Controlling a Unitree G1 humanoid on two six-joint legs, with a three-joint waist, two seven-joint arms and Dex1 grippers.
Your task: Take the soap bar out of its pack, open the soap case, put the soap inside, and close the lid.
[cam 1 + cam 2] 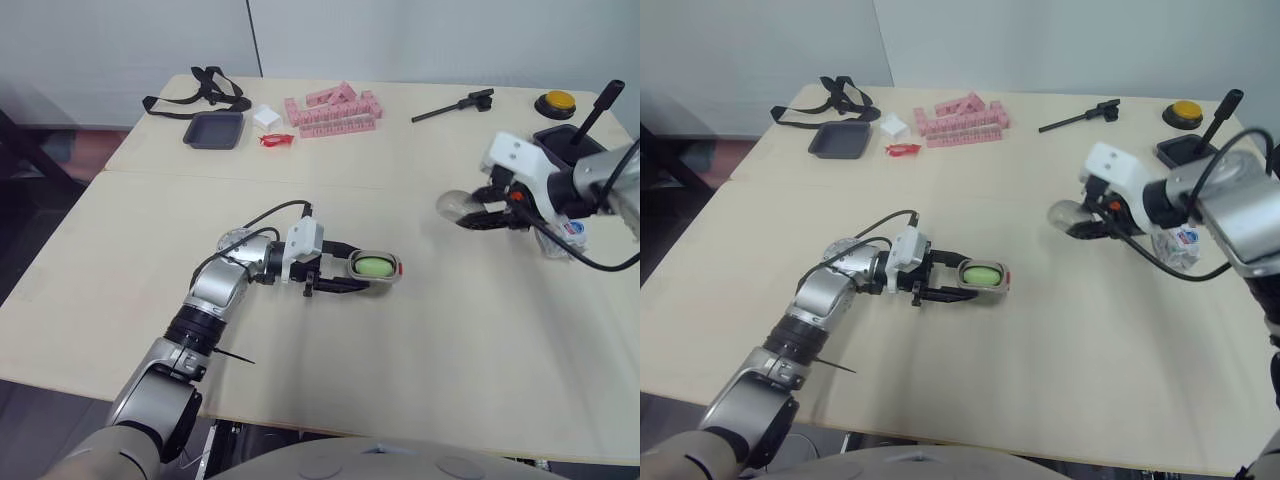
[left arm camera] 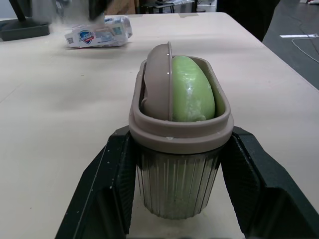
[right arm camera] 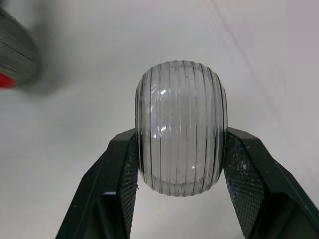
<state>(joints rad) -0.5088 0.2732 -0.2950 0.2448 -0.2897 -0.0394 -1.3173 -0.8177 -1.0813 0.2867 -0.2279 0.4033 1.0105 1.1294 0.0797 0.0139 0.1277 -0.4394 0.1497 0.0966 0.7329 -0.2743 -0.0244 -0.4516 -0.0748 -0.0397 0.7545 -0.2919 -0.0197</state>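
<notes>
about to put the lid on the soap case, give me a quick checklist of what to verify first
1. Green soap bar inside the ribbed grey soap case: ok.
2. Soap sitting below the rim: not ok. It leans against a tilted taupe insert, and both rise above the rim.
3. Left fingers clamped on the case's sides: ok.
4. Right fingers gripping the clear ribbed plastic lid: ok.
5. Lid lined up over the case: not ok. It is held well apart, toward the robot's right.
6. White soap pack out of the way: ok. It lies by the right arm.
</notes>
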